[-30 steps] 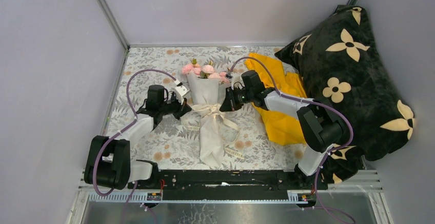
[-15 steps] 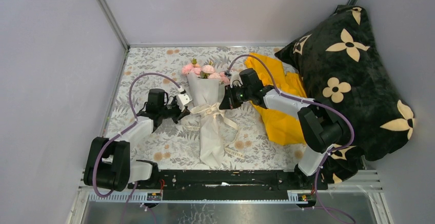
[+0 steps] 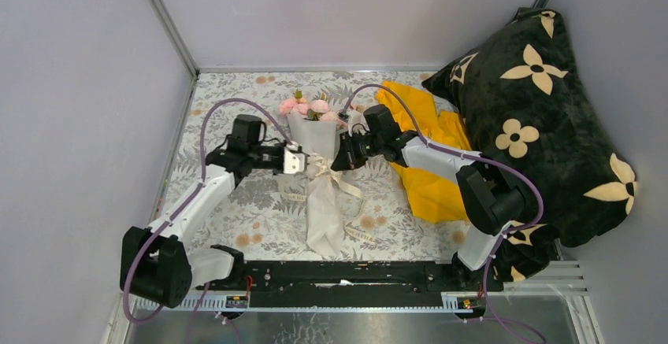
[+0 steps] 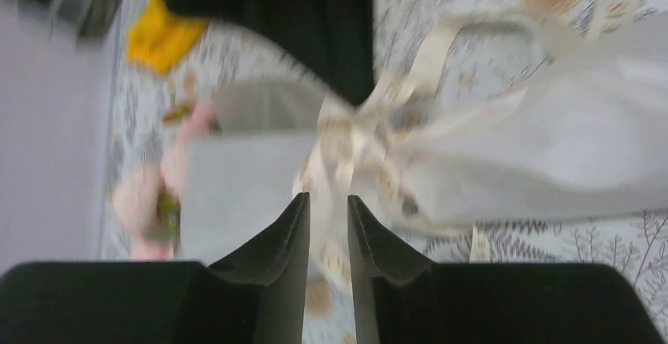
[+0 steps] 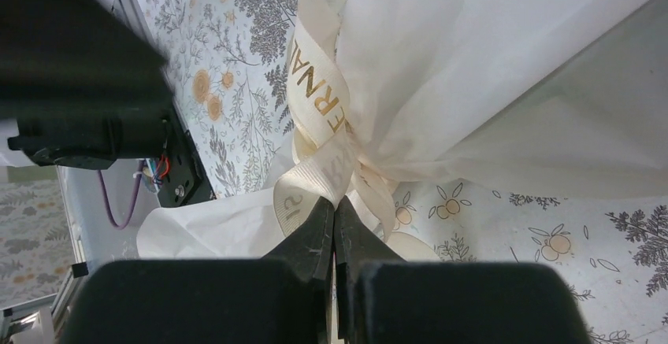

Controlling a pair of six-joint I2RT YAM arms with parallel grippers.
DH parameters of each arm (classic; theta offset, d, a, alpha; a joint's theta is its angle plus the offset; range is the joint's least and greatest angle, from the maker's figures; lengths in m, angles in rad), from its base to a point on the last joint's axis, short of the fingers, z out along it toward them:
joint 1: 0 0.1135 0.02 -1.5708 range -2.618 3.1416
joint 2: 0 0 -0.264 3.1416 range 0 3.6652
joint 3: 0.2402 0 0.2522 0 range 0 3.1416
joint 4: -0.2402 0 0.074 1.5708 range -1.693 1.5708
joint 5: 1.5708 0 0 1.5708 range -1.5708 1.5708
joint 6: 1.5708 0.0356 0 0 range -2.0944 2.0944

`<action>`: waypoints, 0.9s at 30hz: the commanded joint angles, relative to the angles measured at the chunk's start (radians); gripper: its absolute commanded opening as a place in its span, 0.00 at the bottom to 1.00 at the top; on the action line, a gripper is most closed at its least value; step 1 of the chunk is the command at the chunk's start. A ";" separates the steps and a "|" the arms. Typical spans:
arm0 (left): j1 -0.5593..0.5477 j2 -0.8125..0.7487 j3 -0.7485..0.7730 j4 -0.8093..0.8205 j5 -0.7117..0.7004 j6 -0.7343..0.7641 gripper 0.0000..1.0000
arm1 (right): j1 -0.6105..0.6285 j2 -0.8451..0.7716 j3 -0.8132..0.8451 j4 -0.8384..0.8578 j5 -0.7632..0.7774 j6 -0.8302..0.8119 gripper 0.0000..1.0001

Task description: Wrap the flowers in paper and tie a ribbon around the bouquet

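The bouquet lies on the worktop between my arms, with the flowers at the far end. The ribbon is knotted round the paper at its waist. My right pincer is closed, its tips against the ribbon at the knot; I cannot tell if a strand is pinched. My left pincer stands slightly parted, holding nothing, just beside the knot.
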 commanded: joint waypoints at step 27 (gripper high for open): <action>-0.269 0.196 0.161 -0.058 -0.137 0.375 0.56 | 0.007 0.028 0.046 0.008 -0.126 0.007 0.00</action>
